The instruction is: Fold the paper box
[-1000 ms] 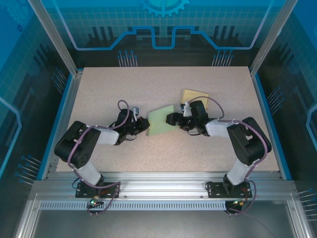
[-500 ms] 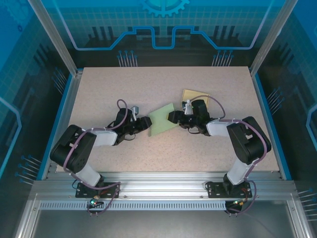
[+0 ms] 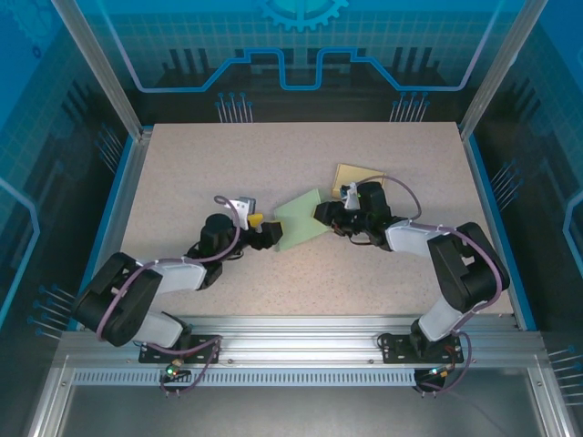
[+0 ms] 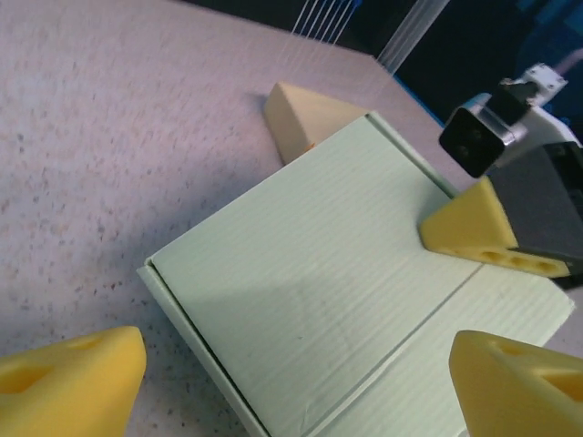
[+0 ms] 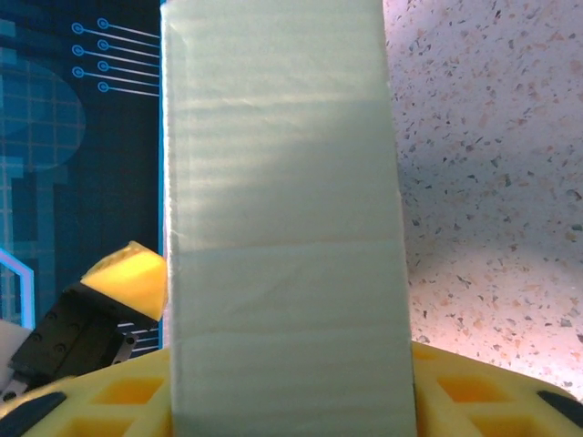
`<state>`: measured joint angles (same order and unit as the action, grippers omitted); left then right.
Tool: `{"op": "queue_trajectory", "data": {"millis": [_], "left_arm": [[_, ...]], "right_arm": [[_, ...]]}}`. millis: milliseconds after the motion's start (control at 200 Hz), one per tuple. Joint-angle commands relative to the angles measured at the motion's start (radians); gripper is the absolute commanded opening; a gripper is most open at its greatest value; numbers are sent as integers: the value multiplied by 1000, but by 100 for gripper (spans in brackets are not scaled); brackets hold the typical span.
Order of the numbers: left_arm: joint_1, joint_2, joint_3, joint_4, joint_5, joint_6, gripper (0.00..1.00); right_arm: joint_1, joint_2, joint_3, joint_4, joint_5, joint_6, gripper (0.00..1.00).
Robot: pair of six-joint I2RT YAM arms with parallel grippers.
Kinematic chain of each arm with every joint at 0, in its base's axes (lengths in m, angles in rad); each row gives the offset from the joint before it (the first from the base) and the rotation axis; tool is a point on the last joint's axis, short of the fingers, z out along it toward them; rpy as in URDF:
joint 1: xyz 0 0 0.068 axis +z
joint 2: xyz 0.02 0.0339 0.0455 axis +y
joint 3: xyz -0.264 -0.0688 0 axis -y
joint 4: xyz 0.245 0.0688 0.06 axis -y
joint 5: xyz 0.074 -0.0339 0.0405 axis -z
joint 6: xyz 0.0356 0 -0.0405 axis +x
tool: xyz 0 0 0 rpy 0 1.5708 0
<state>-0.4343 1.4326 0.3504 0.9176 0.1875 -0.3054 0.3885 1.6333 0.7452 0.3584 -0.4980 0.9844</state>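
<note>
Top external: the pale green paper box (image 3: pixel 296 221) was held tilted above mid-table (image 3: pixel 273 155) in the right gripper, closed, askew to the edges, its long axis running near-left to far-right. Both arms reached towards it, the left gripper (image 3: pixel 261 229) at its near-left edge and the right gripper (image 3: pixel 323 215) at its right corner.

Left wrist: the left fingertips (image 4: pixel 68 382) stood wide apart, clear of the box.

Right wrist: the right pads (image 5: pixel 118 401) pressed against the box on either side.
</note>
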Motion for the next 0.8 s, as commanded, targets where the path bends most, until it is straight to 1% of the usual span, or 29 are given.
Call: {"op": "queue_trajectory", "data": {"millis": [0, 40, 60, 100, 150, 230, 365, 480, 525, 640, 675, 720, 795], "left_arm": [[-23, 57, -70, 373, 84, 266, 93], [-46, 88, -96, 468, 107, 358, 94], [-60, 95, -104, 481, 119, 413, 96], [-99, 90, -101, 445, 121, 532, 98], [-156, 86, -97, 393, 85, 666, 99], [-215, 73, -79, 308, 28, 794, 99], [-269, 71, -65, 269, -109, 923, 99], [-321, 91, -12, 147, -225, 1054, 99], [-327, 104, 5, 120, -243, 1069, 99], [-331, 128, 33, 136, -306, 1050, 99], [-338, 131, 45, 121, -331, 1066, 99], [-349, 144, 70, 98, -388, 1093, 99], [-361, 173, 96, 98, -450, 1142, 99]], "right_arm": [[-14, -29, -13, -18, 3, 34, 44], [-17, -31, -16, -19, 0, 50, 44], [-18, -31, -18, -19, -1, 59, 44], [-23, -34, -21, -18, -8, 76, 41], [-31, -40, -27, -15, -16, 96, 41], [-45, -56, -36, -19, -25, 121, 41], [-58, -101, -44, -58, -21, 139, 41], [-57, -140, -44, -82, -13, 151, 41], [-57, -156, -44, -83, -14, 153, 41], [-57, -199, -46, -140, 2, 153, 41], [-55, -214, -50, -148, 11, 155, 41], [-54, -231, -58, -154, 19, 160, 41], [-52, -254, -70, -159, 28, 166, 41]]}}
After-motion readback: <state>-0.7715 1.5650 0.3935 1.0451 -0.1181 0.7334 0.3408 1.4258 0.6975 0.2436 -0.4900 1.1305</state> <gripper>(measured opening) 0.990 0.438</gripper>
